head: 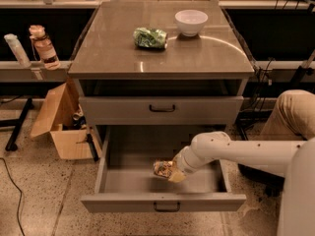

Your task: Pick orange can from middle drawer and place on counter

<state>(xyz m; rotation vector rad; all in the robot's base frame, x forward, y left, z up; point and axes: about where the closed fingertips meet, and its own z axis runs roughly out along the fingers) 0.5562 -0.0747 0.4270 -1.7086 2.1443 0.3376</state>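
Note:
The orange can (pixel 162 168), orange-gold with brown and white patches, is inside the open middle drawer (pixel 123 181), near its middle and just over the drawer floor. My gripper (pixel 171 172) reaches into the drawer from the right and is shut on the can's right side. My white arm (pixel 231 151) crosses the drawer's right wall. The counter (pixel 197 53) is the glossy grey-brown top of the cabinet, above the drawer.
A green shiny packet (pixel 150 37) and a white bowl (pixel 191 21) sit on the counter's far half. The drawer above (pixel 162 109) is closed. An open cardboard box (pixel 61 127) stands on the floor at the left, below bottles (pixel 42 45) on a ledge.

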